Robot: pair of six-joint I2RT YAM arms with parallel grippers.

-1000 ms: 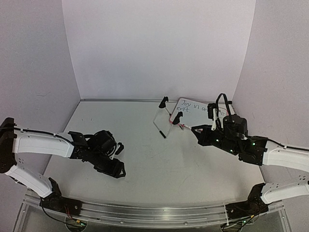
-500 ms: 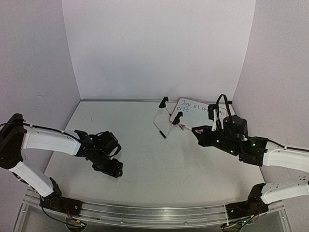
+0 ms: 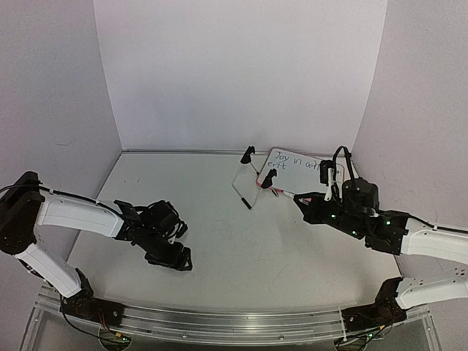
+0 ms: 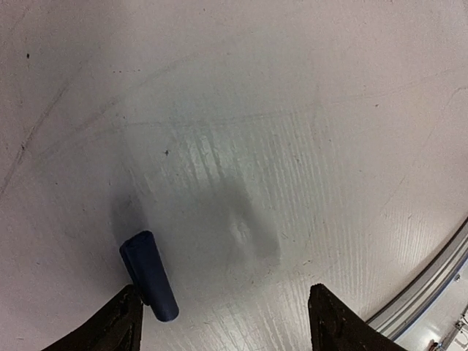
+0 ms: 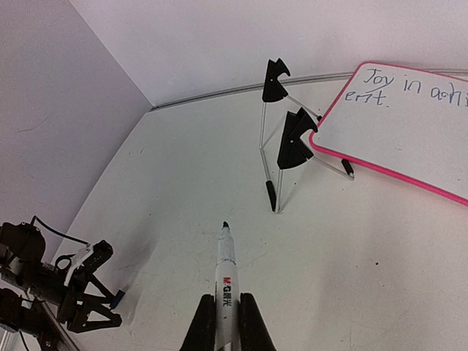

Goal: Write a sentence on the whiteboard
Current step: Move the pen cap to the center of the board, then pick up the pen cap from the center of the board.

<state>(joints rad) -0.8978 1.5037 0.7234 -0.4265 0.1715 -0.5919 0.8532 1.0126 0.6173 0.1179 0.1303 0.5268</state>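
While the sentence [image 5: 380, 86] sits on the whiteboard [image 5: 409, 139], the right gripper [image 5: 225, 316], near the whiteboard, clamps the uncapped marker [image 5: 226, 281]; the left gripper [image 4: 227, 313], well apart from the whiteboard, gapes beside the cap [image 4: 150, 276]. Writing looks done — grasping the cap seems next.

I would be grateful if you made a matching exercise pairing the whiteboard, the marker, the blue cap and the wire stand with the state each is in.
Things
1. whiteboard
2. marker
3. blue cap
4. wire stand

States
A. gripped by the right gripper, tip bare
B. pink-rimmed, bearing blue handwriting
C. upright on thin legs, black clips on top
D. lying on the table by one finger of the open left gripper

Pairs: 1-B, 2-A, 3-D, 4-C
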